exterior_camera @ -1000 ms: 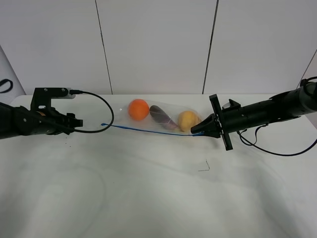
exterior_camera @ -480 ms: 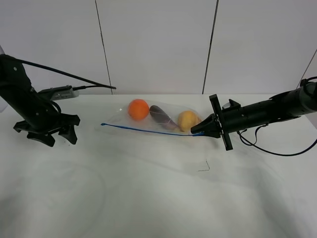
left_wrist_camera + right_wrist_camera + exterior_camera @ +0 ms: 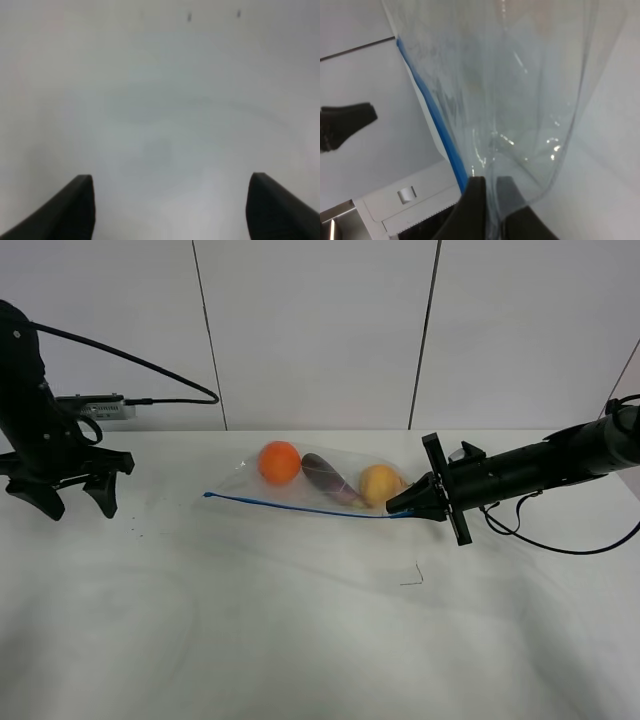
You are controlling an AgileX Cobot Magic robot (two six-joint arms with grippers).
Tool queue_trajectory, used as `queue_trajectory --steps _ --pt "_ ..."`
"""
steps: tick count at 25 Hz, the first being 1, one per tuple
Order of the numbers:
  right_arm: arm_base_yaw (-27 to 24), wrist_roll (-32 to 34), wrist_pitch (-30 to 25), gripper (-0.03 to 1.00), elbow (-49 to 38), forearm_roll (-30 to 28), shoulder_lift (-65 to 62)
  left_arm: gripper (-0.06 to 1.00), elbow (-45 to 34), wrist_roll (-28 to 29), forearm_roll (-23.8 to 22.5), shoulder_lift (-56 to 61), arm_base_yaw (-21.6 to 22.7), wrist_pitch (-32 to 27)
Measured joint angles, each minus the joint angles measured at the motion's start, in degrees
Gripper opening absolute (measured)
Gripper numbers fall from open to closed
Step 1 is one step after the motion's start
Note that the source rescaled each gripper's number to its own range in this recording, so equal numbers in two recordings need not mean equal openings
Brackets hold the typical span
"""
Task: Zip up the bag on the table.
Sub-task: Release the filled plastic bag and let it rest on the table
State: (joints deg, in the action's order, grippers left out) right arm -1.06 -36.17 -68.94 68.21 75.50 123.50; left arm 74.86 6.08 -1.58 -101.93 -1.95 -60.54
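The clear bag (image 3: 320, 485) lies on the white table (image 3: 300, 640), with an orange, a purple and a yellow item inside. Its blue zipper strip (image 3: 300, 506) runs along the near edge. My right gripper (image 3: 402, 507) is shut on the bag's right corner, low over the table. In the right wrist view the fingers (image 3: 474, 197) pinch the clear plastic of the bag (image 3: 520, 90) beside the blue strip (image 3: 432, 112). My left gripper (image 3: 77, 502) hangs open at the far left, pointing down, well clear of the bag. Only bare table (image 3: 165, 100) shows between its fingertips (image 3: 75, 207).
White wall panels stand right behind the table. A black cable (image 3: 560, 545) loops under the right arm, and another cable (image 3: 130, 365) arcs off the left arm. A small dark mark (image 3: 412, 578) lies in front of the bag, with tiny specks (image 3: 135, 532) near the left gripper.
My left arm pulled back from near the zipper's left end and swung upright at the far left, gripper still open. The right gripper and the bag stayed put.
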Motion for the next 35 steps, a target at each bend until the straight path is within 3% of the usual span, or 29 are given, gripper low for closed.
queue_trajectory --steps 3,6,11,14,21,29,35 --pt "0.00 0.00 0.00 0.00 0.00 -0.06 0.00 0.93 -0.82 1.34 0.05 2.70 0.00 -6.72" --pt "0.00 0.00 0.00 0.00 0.00 -0.16 0.00 0.93 -4.75 1.52 -0.33 8.15 0.00 -6.78" --pt "-0.04 0.00 0.00 0.00 0.00 -0.22 0.00 0.93 -17.77 1.54 -4.18 22.14 0.00 -6.72" --pt "-0.12 0.00 0.00 0.00 0.00 -0.22 0.00 0.93 -26.87 1.54 -6.48 31.56 0.00 -5.33" --pt "-0.12 0.00 -0.01 0.00 0.00 -0.22 0.00 0.93 -43.89 1.60 -6.65 52.31 0.00 0.78" --pt "-0.12 0.00 -0.01 0.00 0.00 -0.26 0.00 0.93 -45.80 1.62 -6.65 70.19 0.00 -0.07" --pt "-0.12 0.00 -0.01 0.00 0.00 -0.33 0.00 0.93 -45.80 1.62 -7.13 77.01 0.00 -0.07"
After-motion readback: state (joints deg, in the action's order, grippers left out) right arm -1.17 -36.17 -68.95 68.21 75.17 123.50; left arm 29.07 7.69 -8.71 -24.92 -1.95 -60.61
